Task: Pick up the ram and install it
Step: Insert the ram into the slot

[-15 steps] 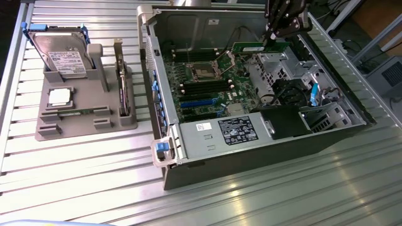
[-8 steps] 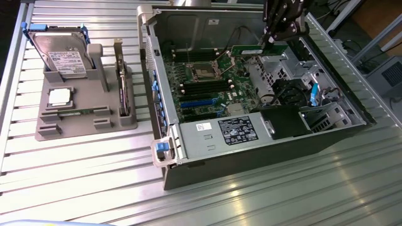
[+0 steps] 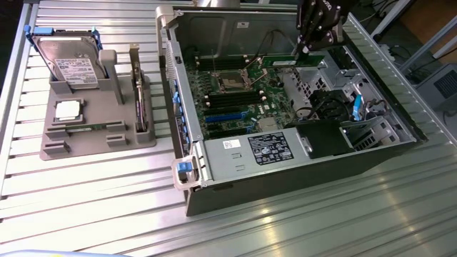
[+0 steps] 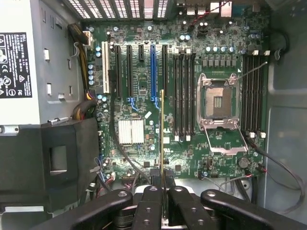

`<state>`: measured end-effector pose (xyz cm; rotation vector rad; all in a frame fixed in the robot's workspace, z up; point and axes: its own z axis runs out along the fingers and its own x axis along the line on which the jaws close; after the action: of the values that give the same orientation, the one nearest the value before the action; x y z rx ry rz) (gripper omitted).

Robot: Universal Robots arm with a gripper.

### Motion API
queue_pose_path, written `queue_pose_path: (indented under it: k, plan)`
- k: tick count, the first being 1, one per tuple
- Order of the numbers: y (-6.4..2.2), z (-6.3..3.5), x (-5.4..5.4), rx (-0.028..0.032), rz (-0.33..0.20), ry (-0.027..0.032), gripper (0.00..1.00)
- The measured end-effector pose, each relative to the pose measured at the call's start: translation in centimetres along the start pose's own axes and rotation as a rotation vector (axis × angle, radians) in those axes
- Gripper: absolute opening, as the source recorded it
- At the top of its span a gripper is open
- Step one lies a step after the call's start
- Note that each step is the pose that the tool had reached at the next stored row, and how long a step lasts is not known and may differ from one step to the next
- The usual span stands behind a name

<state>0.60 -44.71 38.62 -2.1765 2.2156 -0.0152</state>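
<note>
While the wrist view shows claw [image 4: 163, 191] grasping ram [image 4: 162, 139] edge-on, exterior view perhaps shows its green face.

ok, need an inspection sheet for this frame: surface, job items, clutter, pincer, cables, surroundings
surface: ribbed metal table, bearing the open computer case and a grey parts holder.
job's things: ram stick held edge-on above the motherboard; memory slots beside the processor socket look vacant.
clutter: the holder carries a hard drive, a processor chip and an upright card.
grippers: pincer shut on the ram stick, over the case interior.
cables: wire bundle by the power supply; loose wires near the socket.
surroundings: metal frame legs behind the table.
</note>
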Motion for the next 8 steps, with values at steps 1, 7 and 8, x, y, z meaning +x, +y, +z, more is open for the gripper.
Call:
queue_pose_path:
  k: [1, 7, 8]
  plan:
    - [0.00, 0.11, 0.0, 0.0000, 0.000, -0.0001, 0.12]
    - [0.05, 1.44, 0.0, -0.0001, 0.000, -0.0001, 0.12]
    - [0.05, 1.59, 0.0, -0.0001, 0.000, 0.0000, 0.12]
